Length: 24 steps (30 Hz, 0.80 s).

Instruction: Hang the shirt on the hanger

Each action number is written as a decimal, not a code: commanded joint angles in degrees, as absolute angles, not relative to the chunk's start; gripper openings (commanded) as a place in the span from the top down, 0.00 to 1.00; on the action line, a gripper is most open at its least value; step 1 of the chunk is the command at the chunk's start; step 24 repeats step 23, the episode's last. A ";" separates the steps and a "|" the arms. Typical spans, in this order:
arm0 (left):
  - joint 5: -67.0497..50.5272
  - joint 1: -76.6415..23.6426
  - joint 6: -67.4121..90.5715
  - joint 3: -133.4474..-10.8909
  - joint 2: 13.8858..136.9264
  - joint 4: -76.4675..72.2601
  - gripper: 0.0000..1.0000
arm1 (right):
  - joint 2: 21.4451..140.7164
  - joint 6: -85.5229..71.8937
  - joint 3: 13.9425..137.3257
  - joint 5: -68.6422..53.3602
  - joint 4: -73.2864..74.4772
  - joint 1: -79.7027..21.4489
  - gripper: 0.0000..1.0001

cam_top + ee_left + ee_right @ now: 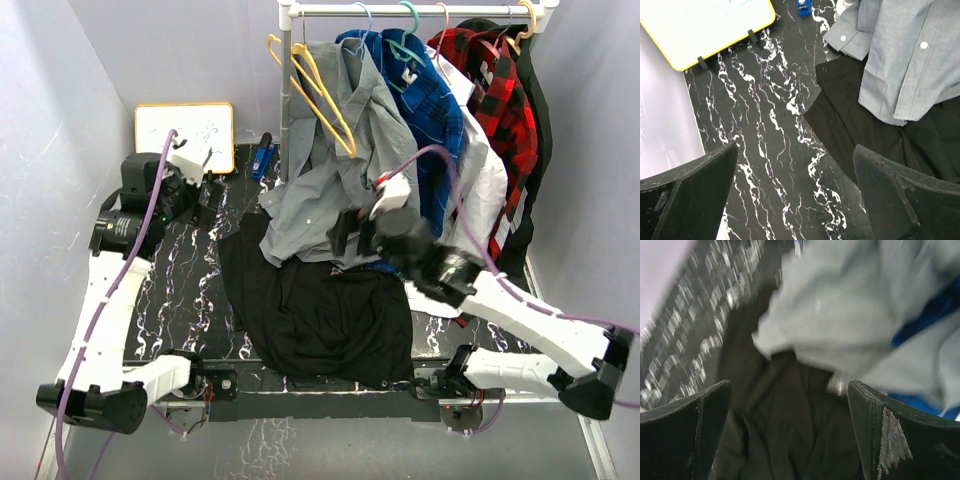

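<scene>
Black marble bench [190, 290], lilac walls. Landmark: black cloth [320, 310] lying mid-bench.

- Yellow-framed whiteboard [185, 125] stands well left of the cloth, at the back.
- Left fingers [695, 195] are spread wide and empty, over bare bench just left of the cloth.
- 1 yellow hanger hangs above the cloth's back.
- Grey shirt [335, 180] drapes down, its lower edge lying on the cloth.
- Light-blue hanger [368, 18]: only the hook shows, on the rail [440, 10].
- Right fingers [890, 435] are apart and empty, over the cloth by the shirt's edge. That view is blurred.
</scene>
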<state>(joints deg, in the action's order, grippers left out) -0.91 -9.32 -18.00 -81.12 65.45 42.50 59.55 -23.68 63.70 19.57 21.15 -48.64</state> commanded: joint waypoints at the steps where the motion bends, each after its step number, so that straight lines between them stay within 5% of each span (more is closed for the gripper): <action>1: -3.46 -5.83 -16.16 -77.66 60.34 46.14 0.02 | 61.21 -42.47 56.71 33.94 34.81 -61.36 0.02; 11: 1.81 4.70 1.24 -66.79 53.53 41.81 0.02 | 52.59 -45.50 42.15 33.33 24.76 -64.77 0.02; 24: 0.60 9.83 -0.69 -55.81 51.27 40.86 0.02 | 49.52 -43.60 37.22 32.42 24.64 -64.85 0.02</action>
